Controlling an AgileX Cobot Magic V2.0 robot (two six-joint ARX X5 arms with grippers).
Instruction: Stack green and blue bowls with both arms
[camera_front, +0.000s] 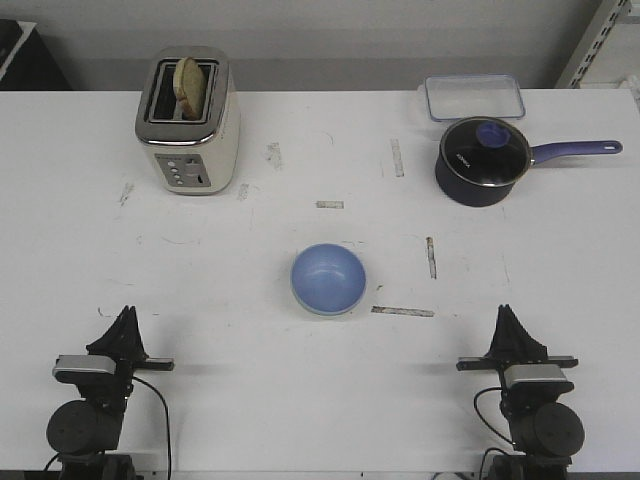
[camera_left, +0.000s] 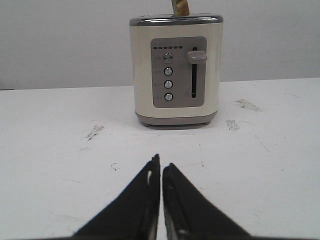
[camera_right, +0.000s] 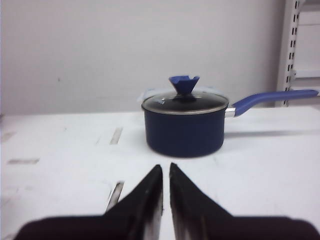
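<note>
The light blue bowl (camera_front: 328, 277) sits upright in the middle of the table. A thin pale mint edge (camera_front: 330, 311) shows along its near rim, as of the green bowl under it; no separate green bowl is in view. My left gripper (camera_front: 127, 314) rests near the table's front left, shut and empty, and shows pointing at the toaster in the left wrist view (camera_left: 161, 162). My right gripper (camera_front: 505, 312) rests at the front right, shut and empty, and shows pointing at the saucepan in the right wrist view (camera_right: 165, 167). Both are well short of the bowl.
A cream toaster (camera_front: 188, 122) with a slice of bread stands at the back left, also in the left wrist view (camera_left: 176, 70). A dark blue saucepan with a glass lid (camera_front: 484, 160) stands at the back right, handle pointing right, before a clear plastic box (camera_front: 474, 97).
</note>
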